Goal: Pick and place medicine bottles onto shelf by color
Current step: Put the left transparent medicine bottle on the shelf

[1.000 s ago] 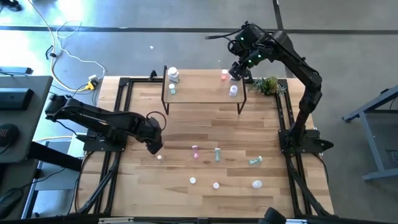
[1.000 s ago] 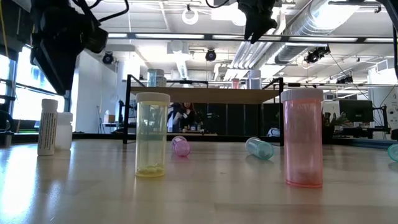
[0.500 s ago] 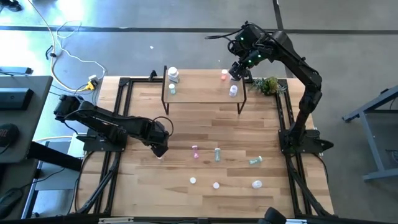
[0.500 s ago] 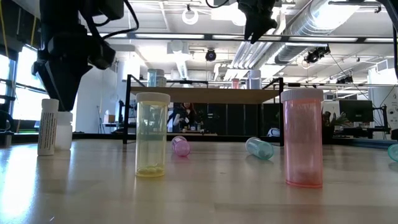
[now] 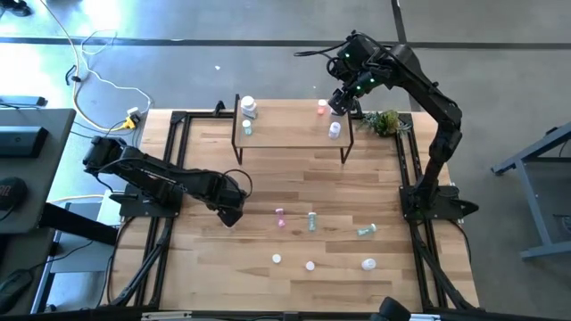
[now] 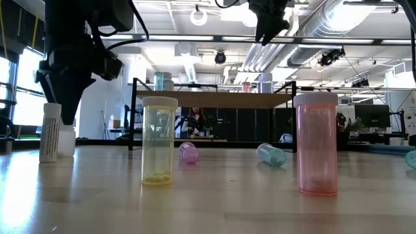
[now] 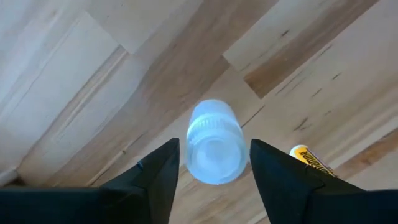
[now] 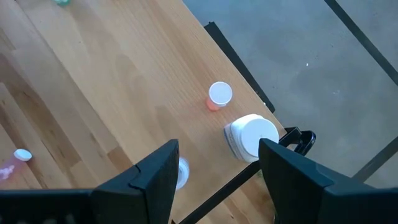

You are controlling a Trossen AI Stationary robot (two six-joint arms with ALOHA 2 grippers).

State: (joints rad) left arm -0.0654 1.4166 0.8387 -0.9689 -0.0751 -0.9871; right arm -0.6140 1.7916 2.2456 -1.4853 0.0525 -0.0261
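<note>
My left gripper (image 5: 231,214) is open and points down over a small white bottle (image 7: 214,149) that stands upright on the table. Its fingers stand on either side of the cap, apart from it. In the low view the gripper (image 6: 64,110) hangs over two white bottles, a tall labelled one (image 6: 49,133) and a shorter one (image 6: 66,140). My right gripper (image 5: 339,100) is open and empty above the right end of the shelf (image 5: 290,135). There a pink bottle (image 8: 219,95) and a wide white jar (image 8: 252,137) stand; two more bottles (image 5: 247,116) stand at the left end.
Loose bottles lie and stand on the table's near half: pink (image 5: 280,216), teal (image 5: 311,220), a lying teal one (image 5: 366,231) and three white-capped ones near the front (image 5: 310,265). A green plant sprig (image 5: 384,120) sits right of the shelf.
My left gripper has gone down, and now hangs over the small white bottle at the table's left. The bottles have kept their places.
</note>
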